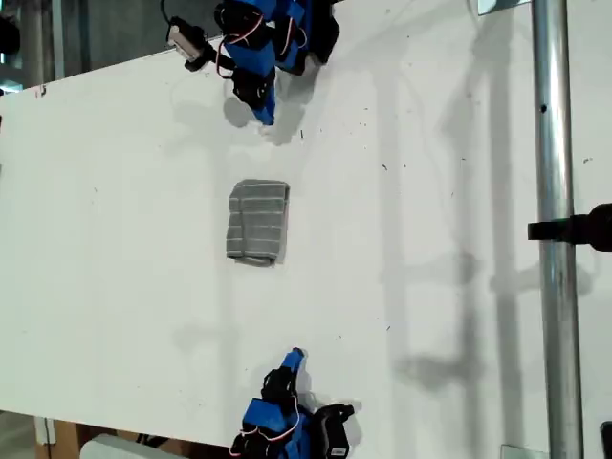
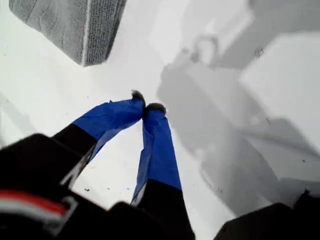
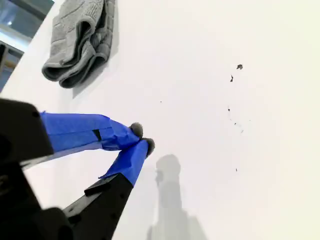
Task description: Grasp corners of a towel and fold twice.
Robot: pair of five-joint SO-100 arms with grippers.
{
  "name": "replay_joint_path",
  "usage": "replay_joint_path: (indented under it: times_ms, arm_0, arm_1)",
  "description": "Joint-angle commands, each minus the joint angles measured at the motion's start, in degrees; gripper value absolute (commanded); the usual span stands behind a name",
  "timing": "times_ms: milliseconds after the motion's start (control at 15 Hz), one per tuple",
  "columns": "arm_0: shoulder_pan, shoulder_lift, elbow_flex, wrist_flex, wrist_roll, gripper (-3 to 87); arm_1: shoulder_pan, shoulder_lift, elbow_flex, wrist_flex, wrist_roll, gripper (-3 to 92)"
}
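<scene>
The towel [image 1: 258,222] lies folded into a small grey striped rectangle in the middle of the white table [image 1: 115,268]. A blue arm's gripper [image 1: 266,115] points at it from the exterior view's top. Another blue gripper [image 1: 296,356] points at it from the bottom. The wrist views do not settle which arm is which. My first gripper [image 2: 149,106] is shut on nothing, apart from the towel [image 2: 65,25], whose near corner [image 2: 86,62] shows. My second gripper [image 3: 142,138] is also shut and holds nothing, and the towel [image 3: 80,40] shows its layered folded end.
A metal pole [image 1: 555,191] with a black clamp [image 1: 574,229] stands at the exterior view's right. Grey shadows [image 2: 240,130] fall on the table beside my first gripper. Small dark specks [image 3: 239,66] mark the tabletop. The table edge [image 3: 30,50] runs well beyond the towel.
</scene>
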Motion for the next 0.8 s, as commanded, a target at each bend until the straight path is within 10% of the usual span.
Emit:
replay_joint_path:
  times_ms: [0, 133, 733]
  arm_0:
    - [2.29, 0.0, 0.26, 0.18, 2.72, -0.6]
    - [2.72, 0.0, 0.26, 0.0, 26.02, -0.8]
    - [2.46, 0.0, 0.35, -0.09, 26.46, -1.0]
  arm_1:
    - [1.14, 0.88, -0.7, 3.52, 2.37, 8.4]
    - [2.29, 0.88, -0.7, 3.52, 2.37, 8.8]
    - [1.93, 0.88, -0.7, 3.52, 2.37, 8.8]
